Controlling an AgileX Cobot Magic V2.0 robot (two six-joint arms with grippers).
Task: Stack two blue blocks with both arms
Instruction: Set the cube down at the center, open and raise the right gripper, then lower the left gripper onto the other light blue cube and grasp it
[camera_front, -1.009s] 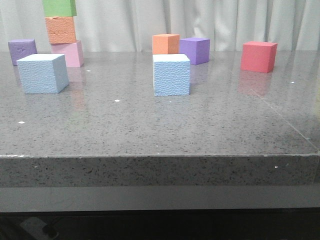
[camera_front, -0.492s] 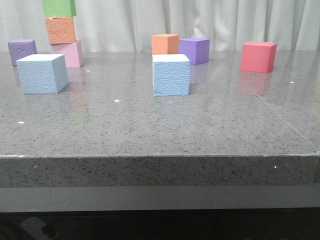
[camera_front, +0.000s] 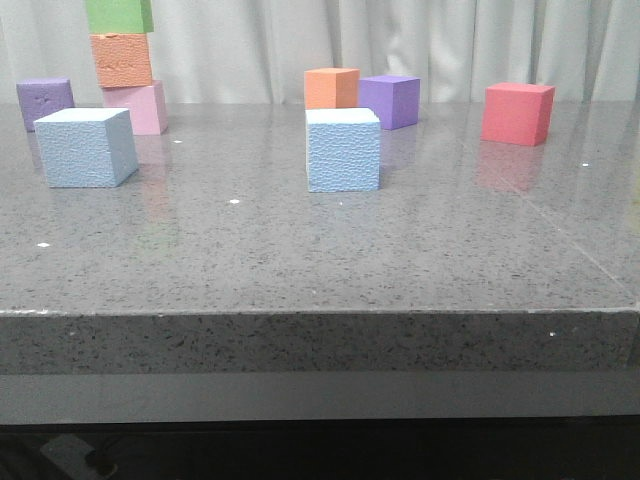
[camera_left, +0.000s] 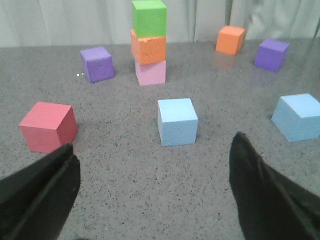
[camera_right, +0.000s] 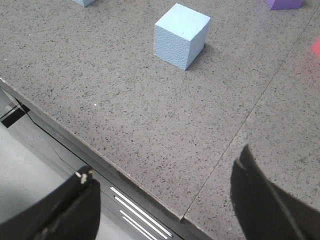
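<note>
Two blue blocks, left one (camera_front: 84, 147) and middle one (camera_front: 343, 150), sit well apart on counter (camera_front: 320, 250). Left pincer (camera_left: 152, 187) and right pincer (camera_right: 165, 202) both spread wide, holding nothing.

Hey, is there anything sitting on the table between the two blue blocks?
No. In the front view, only bare grey tabletop lies between the left blue block and the middle blue block.

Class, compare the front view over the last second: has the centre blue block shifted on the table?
No. The centre blue block keeps the same position in front of the orange cube and purple cube behind it.
</note>
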